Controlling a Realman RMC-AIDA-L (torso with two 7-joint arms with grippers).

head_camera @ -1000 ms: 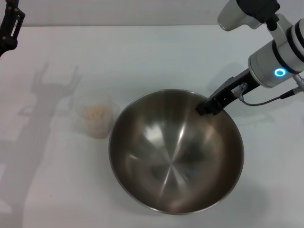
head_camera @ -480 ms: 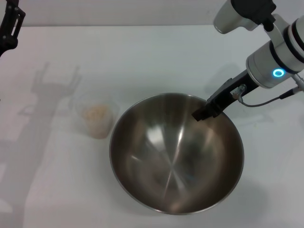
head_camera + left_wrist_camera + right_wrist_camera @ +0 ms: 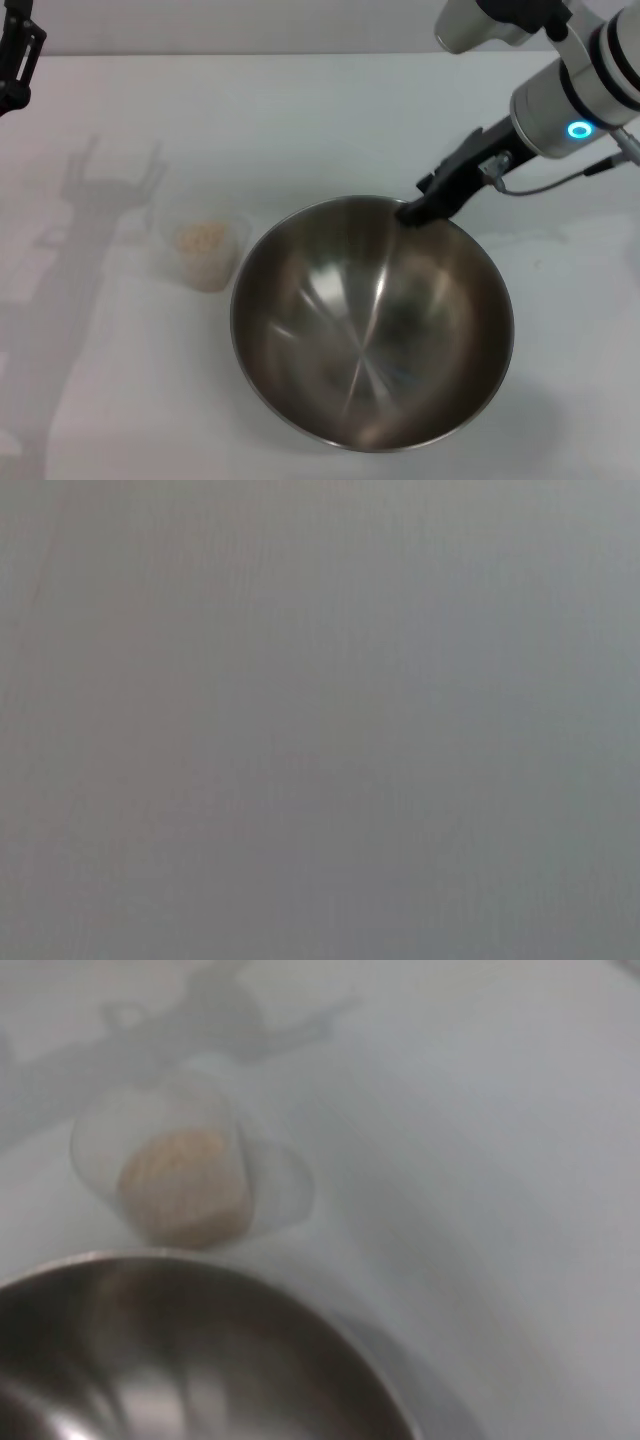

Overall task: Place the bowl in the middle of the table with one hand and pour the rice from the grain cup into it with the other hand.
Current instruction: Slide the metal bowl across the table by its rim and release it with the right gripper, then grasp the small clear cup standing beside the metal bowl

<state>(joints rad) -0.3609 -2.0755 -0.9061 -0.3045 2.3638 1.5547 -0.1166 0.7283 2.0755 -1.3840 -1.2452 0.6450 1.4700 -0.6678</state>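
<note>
Surface: white table (image 3: 330,120) | Bowl (image 3: 372,322) is seated upright toward the near edge, right of centre | Grain cup (image 3: 203,244) is stood just beside it, toward the left edge, rice (image 3: 200,237) contained.

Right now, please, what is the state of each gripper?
Left gripper: at the far left edge of the table, holding nothing; open.
Right gripper: at the far rim of the steel bowl; opening.
</note>
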